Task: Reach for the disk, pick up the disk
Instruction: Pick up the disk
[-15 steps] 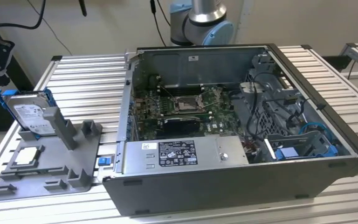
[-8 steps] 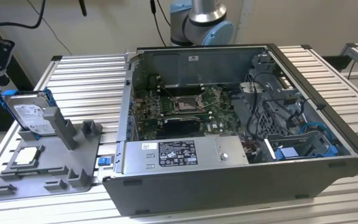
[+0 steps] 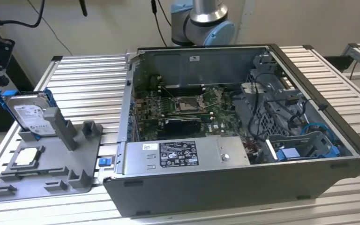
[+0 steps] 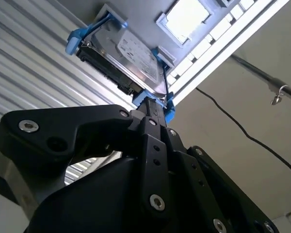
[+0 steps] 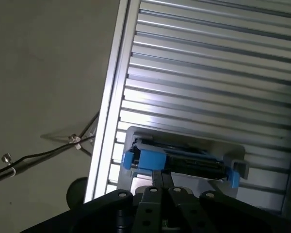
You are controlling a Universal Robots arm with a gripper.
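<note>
The disk (image 3: 28, 114) stands in a fixture (image 3: 55, 164) on the table (image 3: 86, 79), exterior view's left of the case (image 3: 230, 197).

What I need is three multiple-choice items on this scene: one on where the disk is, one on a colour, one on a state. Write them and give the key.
1. Where is the disk?
A. In the grey holder beside the computer case, at the exterior view's left.
B. Inside that case.
C. On top of that case.

2. What colour is the disk's frame?
A. Red.
B. Blue.
C. Yellow.

3. In what state is the computer case?
A. Closed.
B. Open, with the circuit board showing.
C. Tipped upside down.

Key:
1 A, the disk stands on edge in a holder slot outside the case.
2 B, blue plastic rims its edges in both wrist views.
3 B, the side is off and the board lies bare.
</note>
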